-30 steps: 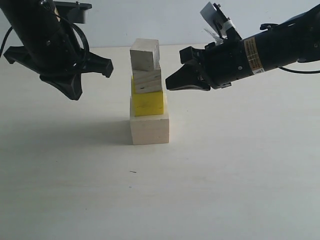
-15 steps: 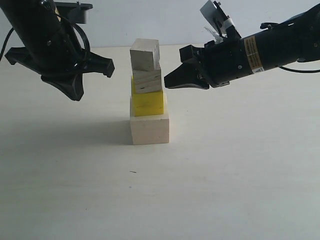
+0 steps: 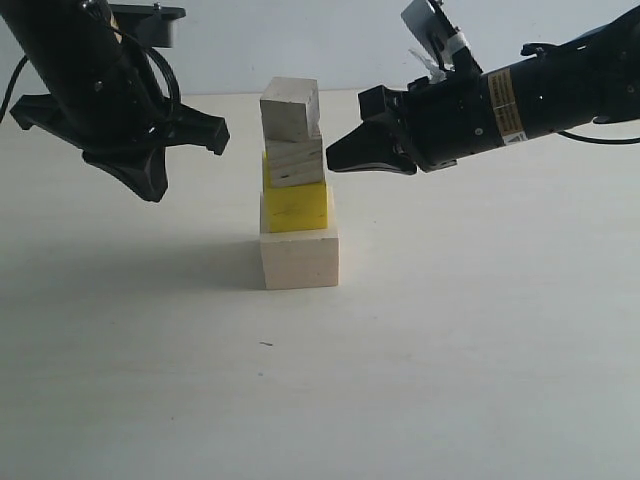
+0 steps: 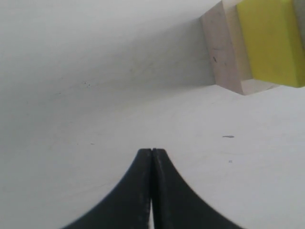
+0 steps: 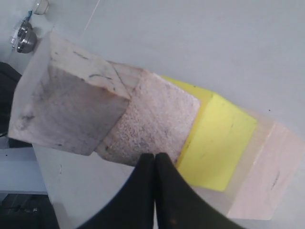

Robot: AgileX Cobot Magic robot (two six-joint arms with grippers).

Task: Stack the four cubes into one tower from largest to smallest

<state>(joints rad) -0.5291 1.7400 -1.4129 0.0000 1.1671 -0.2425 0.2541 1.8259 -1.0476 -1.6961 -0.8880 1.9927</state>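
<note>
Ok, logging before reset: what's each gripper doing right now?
Left gripper: shut, holding nothing.
Right gripper: shut, empty, tip close beside the plywood cube.

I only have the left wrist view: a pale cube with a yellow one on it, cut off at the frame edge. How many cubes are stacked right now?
Observer: Four in one column: large pale cube, yellow cube, plywood cube, top cube.
Operator: Is the top one sitting square?
Observer: No. The right wrist view shows the top cube turned out of line with the plywood cube under it.
Operator: Where is the right gripper?
Observer: The right gripper is shut, with its tip right beside the plywood cube. I cannot tell whether it touches.
</note>
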